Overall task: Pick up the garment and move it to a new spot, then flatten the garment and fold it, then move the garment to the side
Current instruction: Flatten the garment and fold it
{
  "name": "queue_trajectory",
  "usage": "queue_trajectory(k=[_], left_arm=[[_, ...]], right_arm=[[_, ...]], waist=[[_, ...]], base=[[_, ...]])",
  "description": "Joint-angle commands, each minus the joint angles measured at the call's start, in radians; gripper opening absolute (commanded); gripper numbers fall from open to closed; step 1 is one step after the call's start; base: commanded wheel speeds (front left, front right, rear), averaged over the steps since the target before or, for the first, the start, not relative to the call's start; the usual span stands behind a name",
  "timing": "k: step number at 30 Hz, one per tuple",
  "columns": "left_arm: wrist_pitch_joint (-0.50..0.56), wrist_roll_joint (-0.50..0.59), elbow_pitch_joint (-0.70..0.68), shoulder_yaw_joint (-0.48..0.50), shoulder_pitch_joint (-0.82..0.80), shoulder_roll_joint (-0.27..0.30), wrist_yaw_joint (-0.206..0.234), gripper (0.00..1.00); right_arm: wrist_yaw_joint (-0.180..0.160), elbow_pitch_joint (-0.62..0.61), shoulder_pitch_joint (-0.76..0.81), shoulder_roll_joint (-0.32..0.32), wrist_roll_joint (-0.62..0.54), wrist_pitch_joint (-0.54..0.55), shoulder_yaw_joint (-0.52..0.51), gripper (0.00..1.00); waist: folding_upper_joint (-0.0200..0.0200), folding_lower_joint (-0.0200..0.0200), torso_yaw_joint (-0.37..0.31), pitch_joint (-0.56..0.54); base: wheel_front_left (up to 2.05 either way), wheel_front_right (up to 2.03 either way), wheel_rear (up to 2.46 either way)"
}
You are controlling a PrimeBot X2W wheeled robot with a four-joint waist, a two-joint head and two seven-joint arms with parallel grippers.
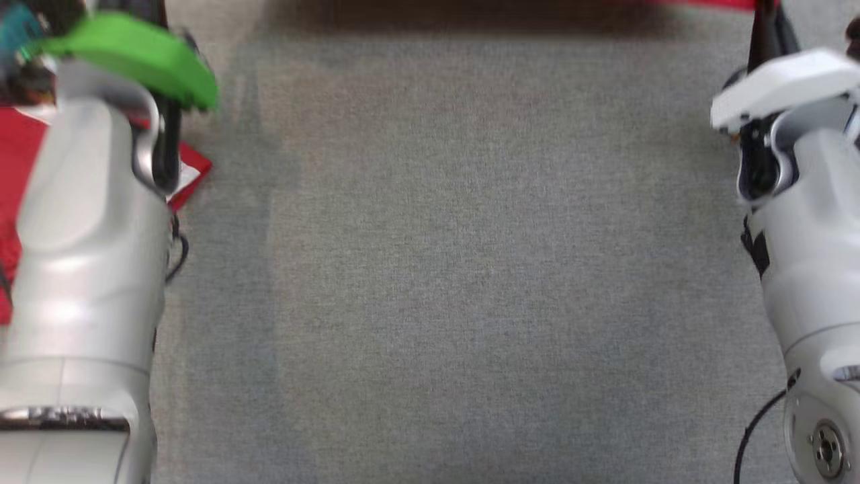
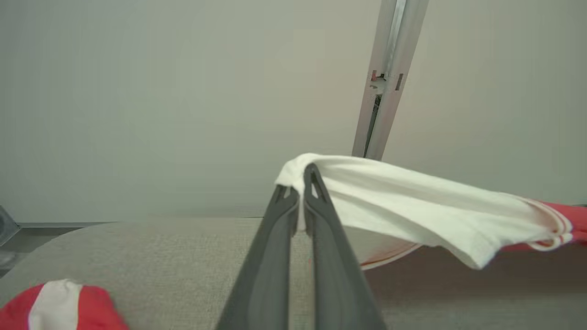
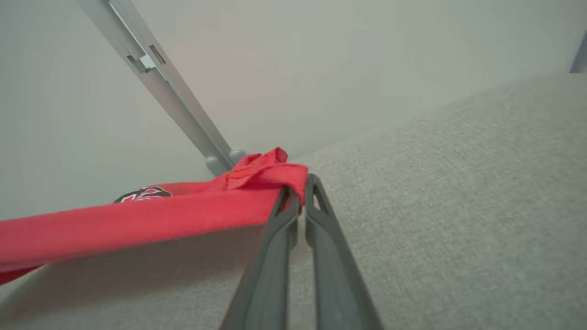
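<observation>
Over table (image 1: pixel 470 269), left tool (image 2: pixel 298 182), right tool (image 3: pixel 299 189) pinching garment (image 2: pixel 412 201)

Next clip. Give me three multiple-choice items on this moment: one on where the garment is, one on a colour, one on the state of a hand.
1. Where is the white part of the garment relative to the grey table?
A) lying flat on it
B) held up above it
C) tucked underneath it

2. What colour is the fabric at the right hand?
A) blue
B) red
C) yellow

3. What state is the left hand in?
A) wide open
B) shut on nothing
C) shut on the garment

Answers:
1 B, it hangs free with its shadow on the surface below.
2 B, a red hem is pinched there.
3 C, white fabric is clamped at its tip.
</observation>
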Motion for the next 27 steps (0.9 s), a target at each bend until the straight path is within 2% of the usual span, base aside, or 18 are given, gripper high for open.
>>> queue_trajectory(k=[1, 7, 14, 17, 27], left_arm=[[-0.004, 0.014, -0.003, -0.003, 0.045, 0.027, -0.001, 0.00], [-0.004, 0.043, -0.023, -0.050, 0.231, 0.039, -0.016, 0.00], [-0.004, 0.069, -0.061, -0.114, 0.412, 0.043, -0.026, 0.00], [-0.004, 0.078, -0.079, -0.136, 0.471, 0.050, -0.028, 0.00], [0.014, 0.026, -0.163, -0.191, 0.676, 0.060, -0.032, 0.00]], right_arm=[[-0.005, 0.020, 0.045, -0.032, 0.023, -0.003, 0.006, 0.00], [-0.005, 0.048, 0.166, -0.064, 0.090, 0.004, 0.126, 0.00], [-0.004, -0.002, 0.308, -0.123, 0.135, 0.008, 0.323, 0.00], [-0.004, -0.017, 0.350, -0.146, 0.163, 0.012, 0.378, 0.00], [-0.004, -0.082, 0.490, -0.264, 0.310, 0.145, 0.510, 0.00]], waist=[[0.0000, 0.0001, 0.026, -0.100], [0.0000, 0.0001, 0.051, -0.200], [0.0000, 0.0001, 0.071, -0.305], [0.0000, 0.0001, 0.073, -0.341], [0.0000, 0.0001, 0.066, -0.401]], base=[[0.00, 0.00, 0.00], [0.00, 0.00, 0.00], [0.00, 0.00, 0.00], [0.00, 0.00, 0.00], [0.00, 0.00, 0.00]])
